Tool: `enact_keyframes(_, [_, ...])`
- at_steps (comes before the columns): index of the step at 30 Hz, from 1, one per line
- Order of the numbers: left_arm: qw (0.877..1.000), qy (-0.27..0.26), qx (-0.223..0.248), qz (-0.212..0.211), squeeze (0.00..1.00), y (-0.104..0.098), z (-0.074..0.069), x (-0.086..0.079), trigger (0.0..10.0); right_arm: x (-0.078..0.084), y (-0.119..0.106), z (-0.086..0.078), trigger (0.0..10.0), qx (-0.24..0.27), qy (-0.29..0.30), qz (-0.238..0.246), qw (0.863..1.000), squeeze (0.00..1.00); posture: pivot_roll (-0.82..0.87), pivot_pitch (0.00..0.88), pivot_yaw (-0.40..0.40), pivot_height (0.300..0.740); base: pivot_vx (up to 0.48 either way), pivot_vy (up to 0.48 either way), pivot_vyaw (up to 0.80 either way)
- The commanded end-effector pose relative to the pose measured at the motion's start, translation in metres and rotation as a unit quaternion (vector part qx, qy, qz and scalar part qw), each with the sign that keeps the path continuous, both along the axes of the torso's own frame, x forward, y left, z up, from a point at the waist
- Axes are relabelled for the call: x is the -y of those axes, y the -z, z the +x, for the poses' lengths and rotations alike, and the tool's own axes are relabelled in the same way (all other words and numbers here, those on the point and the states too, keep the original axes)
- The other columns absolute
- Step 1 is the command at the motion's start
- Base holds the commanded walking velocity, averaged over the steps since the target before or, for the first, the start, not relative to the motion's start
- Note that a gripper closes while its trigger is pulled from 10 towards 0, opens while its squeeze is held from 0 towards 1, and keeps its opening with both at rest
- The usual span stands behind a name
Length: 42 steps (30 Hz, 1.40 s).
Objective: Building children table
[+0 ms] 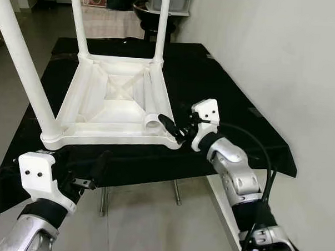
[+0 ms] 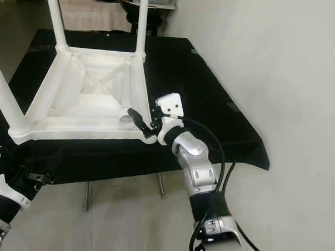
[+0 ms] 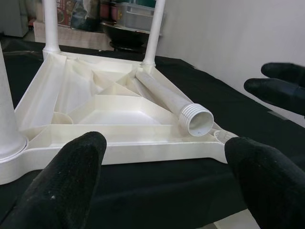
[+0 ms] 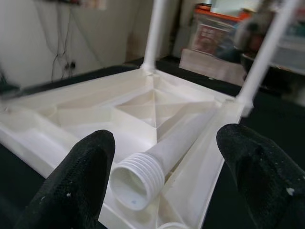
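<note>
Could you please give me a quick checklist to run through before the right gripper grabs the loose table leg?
1. Loose leg lying inside the upturned tabletop, threaded end toward the robot: ok.
2. Right gripper open, fingers on either side of the threaded end: ok.
3. Near-right corner socket unfilled: ok.
4. Three other legs standing in their sockets: ok.
5. Left gripper open, raised at the table's near edge: ok.
6. Thread condition: looks intact.
</note>
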State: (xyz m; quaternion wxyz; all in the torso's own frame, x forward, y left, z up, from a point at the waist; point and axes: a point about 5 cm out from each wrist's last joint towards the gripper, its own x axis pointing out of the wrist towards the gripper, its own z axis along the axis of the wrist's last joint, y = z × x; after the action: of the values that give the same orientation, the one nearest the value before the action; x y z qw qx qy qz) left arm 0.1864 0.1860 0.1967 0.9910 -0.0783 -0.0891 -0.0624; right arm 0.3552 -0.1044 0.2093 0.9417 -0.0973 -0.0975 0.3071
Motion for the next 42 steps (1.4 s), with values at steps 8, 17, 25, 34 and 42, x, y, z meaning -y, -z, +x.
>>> enact_keyframes(8, [0.998, 0.041, -0.024, 0.046, 0.00, 0.001, -0.005, 0.009, 10.0, 0.019, 0.008, 0.004, 10.0, 0.055, -0.062, -0.322, 0.943, 0.00, -0.08, 0.125, -0.114, 0.740, 0.000, 0.000, 0.00])
enact_keyframes(17, [0.997, 0.049, -0.028, 0.046, 0.00, 0.000, -0.008, 0.012, 10.0, 0.028, -0.008, 0.018, 10.0, 0.055, -0.043, -0.379, 0.923, 0.00, -0.08, 0.139, -0.117, 0.740, 0.000, 0.000, 0.00])
enact_keyframes(25, [0.998, 0.042, -0.027, 0.035, 0.00, -0.001, -0.009, 0.012, 10.0, -0.025, 0.004, 0.015, 10.0, 0.049, -0.084, -0.343, 0.934, 0.00, -0.07, 0.149, -0.125, 0.740, 0.000, 0.000, 0.00])
enact_keyframes(34, [0.999, 0.031, -0.025, 0.024, 0.00, -0.002, -0.010, 0.013, 10.0, -0.030, -0.004, 0.027, 10.0, 0.045, -0.042, -0.302, 0.951, 0.00, -0.08, 0.151, -0.138, 0.740, 0.000, 0.000, 0.00])
enact_keyframes(42, [0.998, 0.039, -0.035, 0.031, 0.00, 0.000, -0.009, 0.015, 10.0, -0.020, -0.011, 0.029, 10.0, 0.043, -0.036, -0.280, 0.958, 0.00, -0.08, 0.143, -0.124, 0.740, 0.000, 0.240, 0.00])
